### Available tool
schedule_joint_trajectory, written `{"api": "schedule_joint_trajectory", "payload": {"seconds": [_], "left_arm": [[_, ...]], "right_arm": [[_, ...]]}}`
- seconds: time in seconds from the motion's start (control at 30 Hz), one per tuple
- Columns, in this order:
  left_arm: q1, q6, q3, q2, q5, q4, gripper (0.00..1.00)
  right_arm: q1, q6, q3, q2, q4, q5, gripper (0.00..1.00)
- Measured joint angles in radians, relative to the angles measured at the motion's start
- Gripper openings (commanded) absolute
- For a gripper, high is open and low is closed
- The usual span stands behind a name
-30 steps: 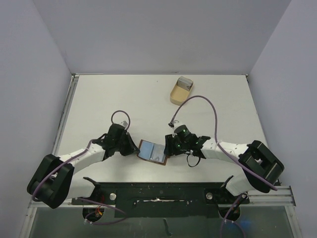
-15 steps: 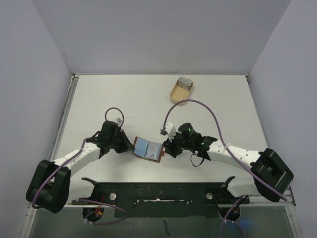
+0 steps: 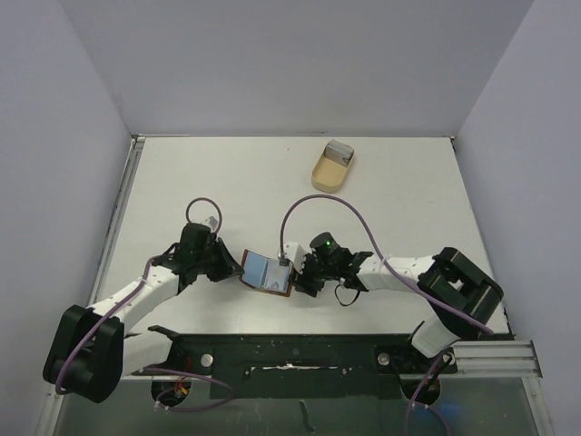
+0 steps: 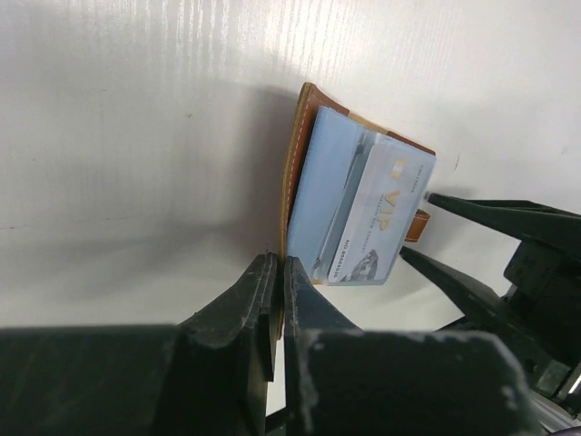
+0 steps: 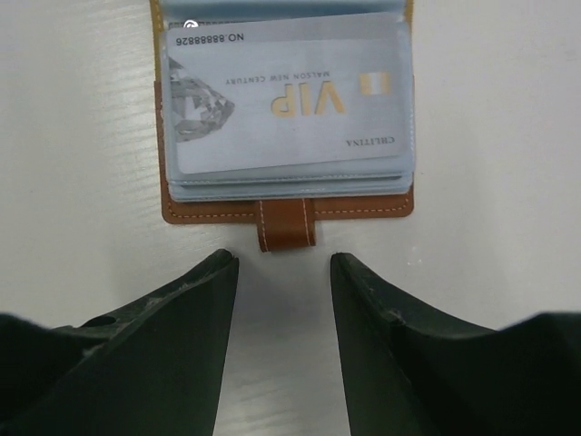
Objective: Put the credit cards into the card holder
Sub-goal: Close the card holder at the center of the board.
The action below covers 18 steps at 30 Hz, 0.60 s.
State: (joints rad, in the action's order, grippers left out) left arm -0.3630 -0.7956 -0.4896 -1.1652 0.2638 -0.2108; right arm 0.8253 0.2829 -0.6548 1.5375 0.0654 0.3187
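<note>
My left hand (image 4: 277, 268) pinched the card holder's (image 5: 286, 213) floppy cover; right hand (image 5: 281, 272) gaped empty; I judged the credit cards (image 5: 290, 109) stiff, slick, best edge-gripped.

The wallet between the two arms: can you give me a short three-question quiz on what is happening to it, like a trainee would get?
1. True or false: the right fingers are clamped on the wallet's strap.
2. What pinches the wallet's cover? A. the left fingers B. the right fingers C. nothing
3. Fill in: the gold word on the top card reads ___.
Key: 1 false, they stand open just short of the strap; 2 A; 3 VIP.
</note>
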Motion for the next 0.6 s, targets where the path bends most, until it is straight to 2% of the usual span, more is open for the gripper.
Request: {"api": "schedule_joint_trajectory", "payload": {"seconds": [0.27, 0.43, 0.6], "left_arm": [[0.007, -0.009, 0.002, 0.011, 0.0, -0.005, 0.0], [0.011, -0.014, 0.003, 0.022, 0.0, -0.005, 0.0], [0.018, -0.017, 0.003, 0.027, -0.016, -0.034, 0.0]], "right_arm": [[0.054, 0.032, -0.03, 0.056, 0.045, -0.011, 0.43], [0.066, 0.058, -0.031, 0.06, 0.058, -0.036, 0.19], [0.074, 0.069, -0.019, 0.058, 0.091, -0.063, 0.07]]}}
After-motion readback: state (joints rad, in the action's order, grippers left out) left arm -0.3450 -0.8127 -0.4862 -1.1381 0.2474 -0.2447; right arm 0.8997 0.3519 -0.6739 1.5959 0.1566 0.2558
